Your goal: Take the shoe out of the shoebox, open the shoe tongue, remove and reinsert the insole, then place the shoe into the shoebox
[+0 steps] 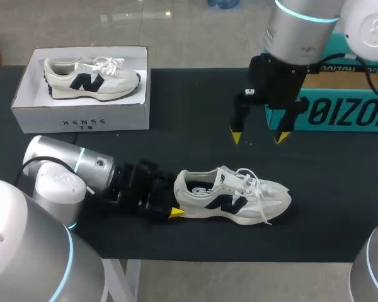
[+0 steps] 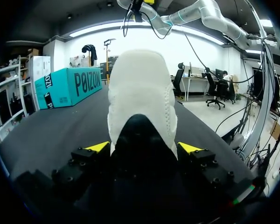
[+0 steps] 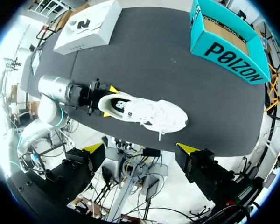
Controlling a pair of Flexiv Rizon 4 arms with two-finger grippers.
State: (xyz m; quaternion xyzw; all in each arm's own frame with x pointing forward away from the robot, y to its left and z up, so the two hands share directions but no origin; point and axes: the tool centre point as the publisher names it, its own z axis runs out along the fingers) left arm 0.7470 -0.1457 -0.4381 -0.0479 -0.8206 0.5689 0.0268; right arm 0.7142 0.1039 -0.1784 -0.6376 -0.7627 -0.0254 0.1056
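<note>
1. Shoe. The shoe (image 1: 233,198) lay on its sole on the black table (image 1: 189,113), near the front edge, outside both boxes. Its heel pointed toward the left arm and its toe toward the right side. The laces lay loose over the upper.

2. Left gripper. The left gripper (image 2: 143,147) lay low and level with the table at the heel end of the shoe. In the left wrist view, one yellow tip stood against each side of the heel, so the fingers were closed on the shoe at the heel.

3. Right gripper. The right gripper (image 1: 259,135) hung above the table behind the shoe, pointing down. Its fingers were spread apart and held nothing. It stood clear of the shoe and just beside the front wall of the teal shoebox (image 1: 340,113).

4. Teal shoebox. It sat at the rear right of the table, with its top open.

5. White box. A white box (image 1: 82,116) sat at the rear left, well apart from the shoe. A second shoe (image 1: 91,78) lay on its side within it.
</note>
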